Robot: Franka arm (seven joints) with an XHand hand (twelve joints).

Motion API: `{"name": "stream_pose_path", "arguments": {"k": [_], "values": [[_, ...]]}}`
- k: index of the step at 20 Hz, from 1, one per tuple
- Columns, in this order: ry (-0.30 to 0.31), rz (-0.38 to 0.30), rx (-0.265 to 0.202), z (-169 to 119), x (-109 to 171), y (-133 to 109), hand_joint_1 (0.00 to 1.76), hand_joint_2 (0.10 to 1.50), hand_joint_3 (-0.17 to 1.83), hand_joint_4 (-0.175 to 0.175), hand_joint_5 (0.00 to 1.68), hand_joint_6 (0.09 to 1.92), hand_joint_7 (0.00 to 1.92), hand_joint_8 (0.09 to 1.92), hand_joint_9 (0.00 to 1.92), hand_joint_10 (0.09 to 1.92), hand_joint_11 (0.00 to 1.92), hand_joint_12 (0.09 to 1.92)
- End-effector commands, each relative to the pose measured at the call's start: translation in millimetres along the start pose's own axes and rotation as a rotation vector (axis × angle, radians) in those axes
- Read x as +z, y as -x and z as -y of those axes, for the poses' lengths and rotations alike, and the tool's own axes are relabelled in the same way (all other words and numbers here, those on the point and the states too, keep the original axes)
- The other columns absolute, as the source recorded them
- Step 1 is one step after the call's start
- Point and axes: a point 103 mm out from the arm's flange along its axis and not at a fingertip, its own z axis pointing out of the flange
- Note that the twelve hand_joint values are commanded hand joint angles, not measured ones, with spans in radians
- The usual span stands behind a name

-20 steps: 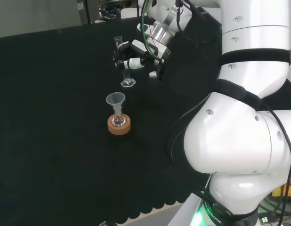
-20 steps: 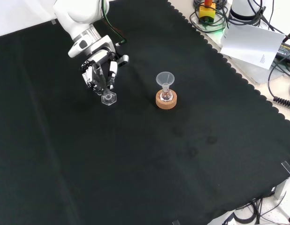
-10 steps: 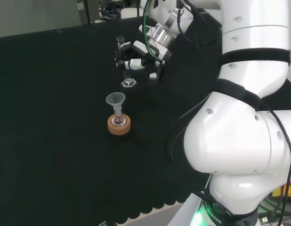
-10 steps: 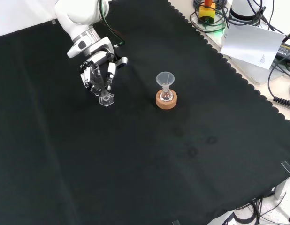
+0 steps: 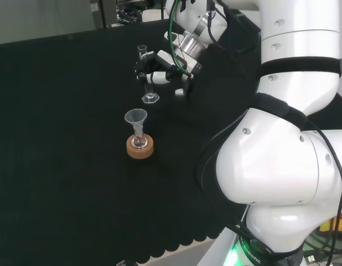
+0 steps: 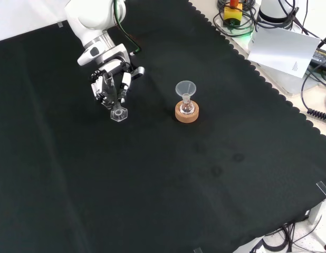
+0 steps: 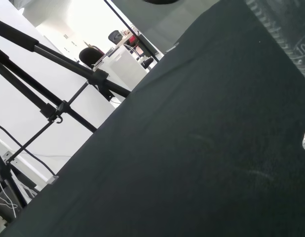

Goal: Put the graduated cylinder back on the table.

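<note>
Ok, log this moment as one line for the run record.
hand: fingers curled round graduated cylinder | cylinder: upright, base on or just above the cloth | funnel in flask on cork ring: apart | release: not yet

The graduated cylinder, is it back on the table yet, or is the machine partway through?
Nearly there. The graduated cylinder stands upright with its hexagonal foot low at the black cloth, near the funnel-topped flask on its cork ring; whether the foot touches is unclear. In hand: the hand has fingers curled round the tube. Left: letting go and pulling away.
</note>
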Motion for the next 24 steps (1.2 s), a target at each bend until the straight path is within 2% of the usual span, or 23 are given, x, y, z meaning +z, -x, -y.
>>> {"name": "stream_pose_path", "arguments": {"k": [1,4,7,9,12,17,24], "values": [[0.001,0.012,0.0,2,4,2,1.11,1.14,0.0,-0.094,0.93,1.09,1.01,0.55,1.32,0.09,1.15,0.82],[-0.011,0.006,0.005,3,6,4,1.11,1.15,0.0,-0.101,0.92,1.11,0.98,0.55,1.3,0.09,1.14,0.83],[-0.025,-0.009,0.01,4,8,4,1.09,1.17,0.0,-0.094,0.87,1.18,0.85,0.6,1.23,0.09,1.0,0.94],[-0.024,-0.017,0.016,5,8,5,1.08,1.15,-0.02,-0.039,0.78,0.95,0.75,0.61,1.17,0.09,0.88,1.02],[-0.023,-0.03,0.03,9,10,4,1.08,1.13,-0.06,-0.011,0.75,0.77,0.69,0.6,1.13,0.09,0.8,1.08],[-0.036,-0.034,0.048,12,8,2,1.06,1.14,-0.16,-0.013,0.7,0.72,0.65,0.58,1.09,0.09,0.72,1.13],[0.005,0.001,0.078,7,-9,-1,1.0,1.1,-0.17,-0.018,0.61,0.68,0.58,0.58,1.0,0.09,0.56,1.23]]}}
